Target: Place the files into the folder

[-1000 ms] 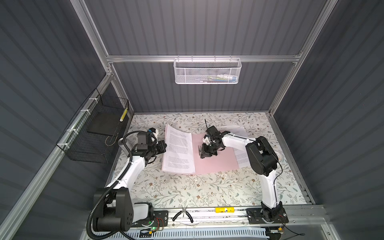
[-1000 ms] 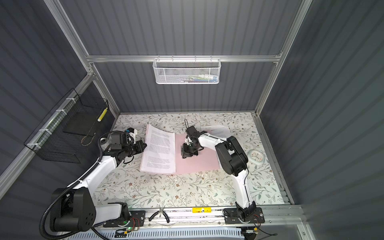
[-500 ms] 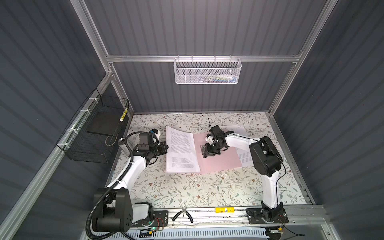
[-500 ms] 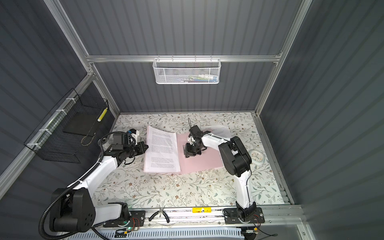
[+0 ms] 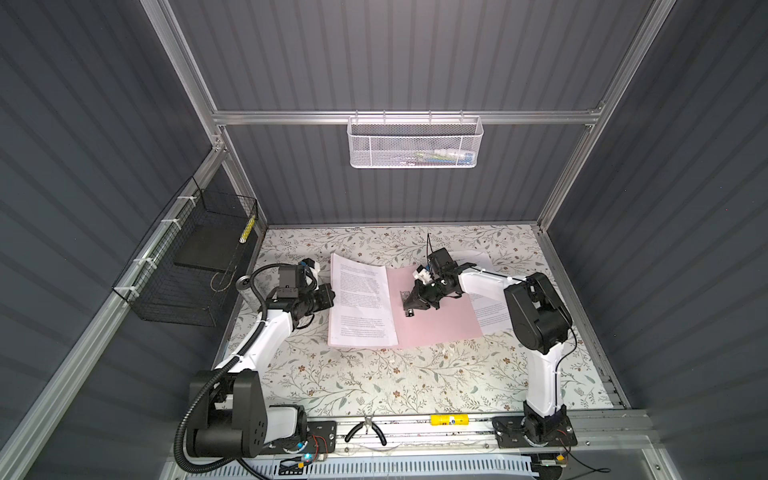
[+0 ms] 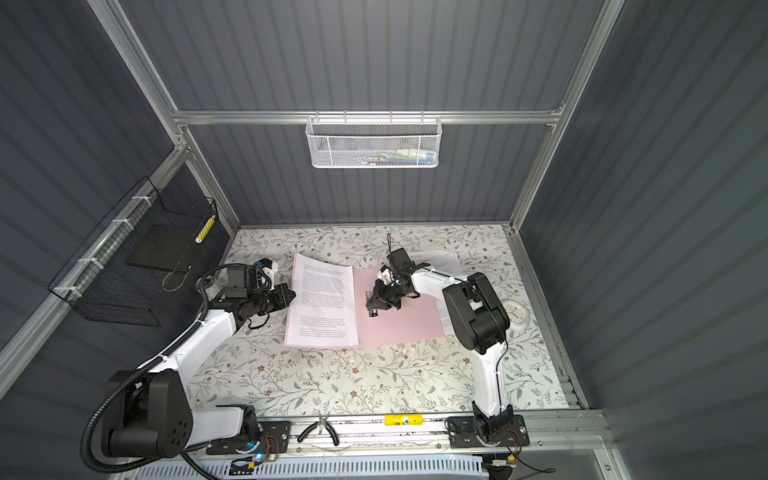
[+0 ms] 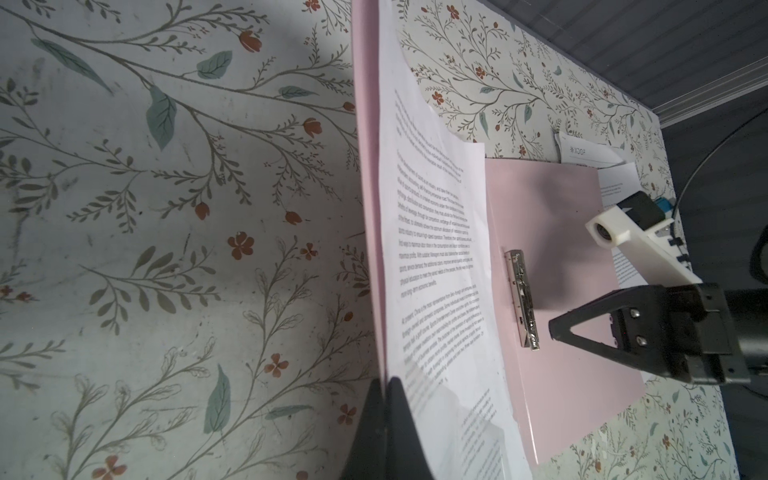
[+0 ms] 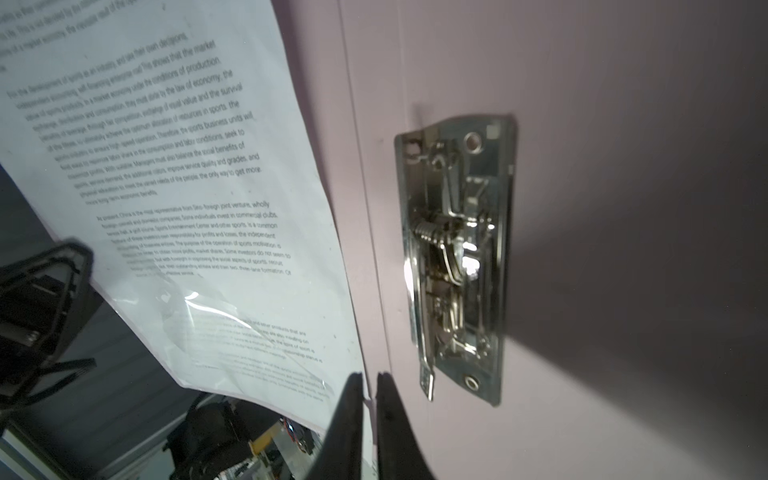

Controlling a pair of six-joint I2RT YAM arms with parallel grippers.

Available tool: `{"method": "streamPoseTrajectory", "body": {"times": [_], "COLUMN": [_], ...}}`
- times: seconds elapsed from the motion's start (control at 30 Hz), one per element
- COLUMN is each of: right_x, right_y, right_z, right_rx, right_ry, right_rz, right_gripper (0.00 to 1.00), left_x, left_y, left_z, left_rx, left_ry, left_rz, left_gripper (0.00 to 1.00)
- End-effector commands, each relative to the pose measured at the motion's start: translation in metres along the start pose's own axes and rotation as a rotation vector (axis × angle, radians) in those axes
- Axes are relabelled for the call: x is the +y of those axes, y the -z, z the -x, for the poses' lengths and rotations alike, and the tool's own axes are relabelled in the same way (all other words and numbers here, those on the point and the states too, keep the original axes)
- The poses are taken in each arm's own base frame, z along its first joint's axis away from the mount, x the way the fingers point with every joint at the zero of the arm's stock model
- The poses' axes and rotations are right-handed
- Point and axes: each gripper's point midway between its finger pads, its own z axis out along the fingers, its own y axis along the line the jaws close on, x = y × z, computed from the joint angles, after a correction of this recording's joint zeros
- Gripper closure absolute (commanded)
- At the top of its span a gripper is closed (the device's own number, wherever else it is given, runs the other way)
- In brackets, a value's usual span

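The pale pink folder (image 5: 440, 324) (image 6: 399, 324) lies open mid-table. Printed white files (image 5: 361, 299) (image 6: 322, 299) rest on its left leaf, which is tilted up. My left gripper (image 5: 331, 297) (image 7: 384, 384) is shut on that leaf's outer edge together with the files (image 7: 432, 257). My right gripper (image 5: 409, 311) (image 8: 370, 376) hovers over the bare right leaf (image 8: 623, 166) beside the metal clip (image 8: 457, 257) (image 7: 523, 299). Its jaws stand a narrow gap apart with nothing between them. More white files (image 5: 490, 311) lie under the folder's right side.
A black wire basket (image 5: 195, 266) hangs on the left wall and a white mesh basket (image 5: 415, 143) on the back wall. Pliers (image 5: 365, 432) and a yellow tube (image 5: 451, 419) lie on the front rail. A white round object (image 6: 517, 313) sits behind the right arm.
The folder and its sheets have shifted slightly right with my left gripper. The right gripper's jaws, shut before, have parted a little beside the clip.
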Motion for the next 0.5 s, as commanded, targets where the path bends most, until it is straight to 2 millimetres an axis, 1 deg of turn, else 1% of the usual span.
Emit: {"method": "streamPoseTrajectory", "body": {"times": [0.0,0.13,0.27,0.47], "right_x": [-0.012,-0.026,-0.024,-0.022], "right_y": [0.015,0.01,-0.001,-0.013], "right_z": [-0.006,-0.016,-0.021,-0.017], "right_rx": [-0.012,0.021,0.038,0.05], "right_ry": [0.046,0.055,0.058,0.066], "right_rz": [-0.144,-0.17,-0.132,-0.119], "right_gripper": [0.81,0.81,0.81,0.81], "left_x": [0.001,0.001,0.001,0.002], "left_y": [0.002,0.002,0.003,0.004], "left_z": [0.002,0.001,-0.001,-0.005], "left_rx": [0.008,0.006,0.007,0.012], "left_ry": [-0.022,-0.021,-0.018,-0.011], "left_rz": [0.008,0.007,0.007,0.009], "left_gripper": [1.0,1.0,1.0,1.0]}}
